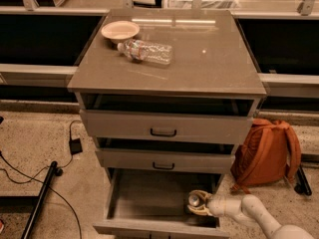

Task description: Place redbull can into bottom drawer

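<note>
**A:** Where is the redbull can [194,200]?

**B:** Inside the bottom drawer [149,199], at its right side, close to the front. The drawer is pulled well out. The gripper [198,203] reaches in from the right, and its pale fingers [200,212] are open around the can.

**A:** Any brand or lettering you can read?

**B:** None. Only the can's silver top shows, a small round disc, and the fingers cover the body. The clear plastic bottle [145,51] has a label band round its middle, but the writing on it cannot be made out.

**A:** Which way does the can point?

**B:** Its top faces up towards the camera and a little to the left. The long axis seems to be roughly upright with a slight lean, though so little of the can shows that I can't be sure.

**A:** And the rest?

**B:** The bottle lies on its side on the table [209,59], cap end towards a shallow pale bowl [120,31] just beside it. The top drawer [164,126] and middle drawer [164,159] are each slightly ajar. An orange backpack [266,151] leans against the cabinet's right side.
</note>
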### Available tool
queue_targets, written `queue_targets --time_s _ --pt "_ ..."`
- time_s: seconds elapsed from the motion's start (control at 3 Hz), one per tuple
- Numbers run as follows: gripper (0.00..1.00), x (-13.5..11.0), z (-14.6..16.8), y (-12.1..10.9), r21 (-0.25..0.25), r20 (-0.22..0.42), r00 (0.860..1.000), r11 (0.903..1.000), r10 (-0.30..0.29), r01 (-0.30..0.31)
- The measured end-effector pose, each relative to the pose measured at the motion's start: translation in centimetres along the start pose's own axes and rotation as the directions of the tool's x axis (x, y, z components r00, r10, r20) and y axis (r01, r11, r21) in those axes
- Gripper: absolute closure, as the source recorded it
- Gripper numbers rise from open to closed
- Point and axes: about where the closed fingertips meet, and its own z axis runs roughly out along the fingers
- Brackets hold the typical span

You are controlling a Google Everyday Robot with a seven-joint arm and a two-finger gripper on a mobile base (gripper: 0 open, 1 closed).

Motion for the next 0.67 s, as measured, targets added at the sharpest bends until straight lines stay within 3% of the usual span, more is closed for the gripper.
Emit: queue_targets --time_s 0.33,0.67 --pt "0.0 0.0 0.0 0.0 0.0 0.0 1.0 1.0 0.0 0.0" --pt "0.0 0.0 0.01 0.0 0.0 0.0 1.0 1.0 0.0 0.0"
